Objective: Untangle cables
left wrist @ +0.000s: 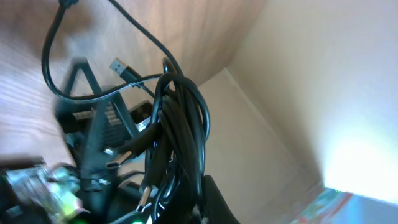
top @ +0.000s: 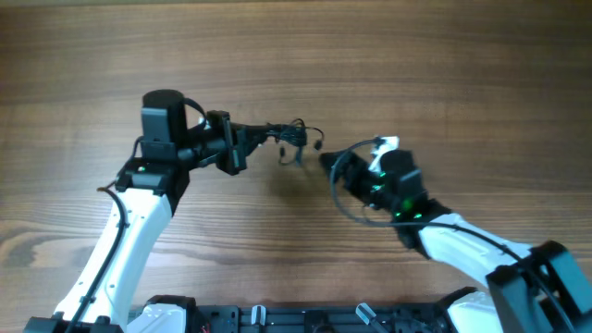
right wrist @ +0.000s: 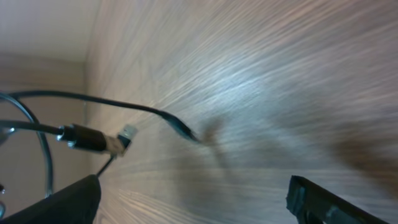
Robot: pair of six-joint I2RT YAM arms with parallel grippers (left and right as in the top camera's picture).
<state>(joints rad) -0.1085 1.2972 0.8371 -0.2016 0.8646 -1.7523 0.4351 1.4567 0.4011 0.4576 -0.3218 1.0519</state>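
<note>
Step in hand: separation of the knot, with one arm anchoring and the other positioned to draw out a strand. The left gripper (top: 242,143) is clamped together on the cables (top: 289,135), which sit lifted just toward 12 o'clock of the middle of the table (top: 462,74) in the overhead view. The right gripper (top: 329,161) stands at about 4 o'clock of the bundle, near it but not touching. Its fingers (right wrist: 71,199) are wide apart with nothing between them (the right wrist view shows cables and a plug beyond the fingertips, none of them gripped). The long axis of the bundle runs along the 9-to-3 line in the overhead view. It leaves the left gripper and points toward 3 o'clock, with short loose ends curling toward 4 o'clock. In the left wrist view the strands rise from 6 o'clock as a tight sheaf of loops. One silver-tipped plug (left wrist: 120,66) stands clear of the sheaf, its tip pointing toward 10 o'clock. How the loops are interlaced inside the sheaf cannot be told. The next move probably calls for the right gripper to advance toward 10 o'clock and select a single free end, not the whole sheaf. It should then close on that strand just behind its plug and pull away toward 4 o'clock while the left gripper keeps its hold.
</note>
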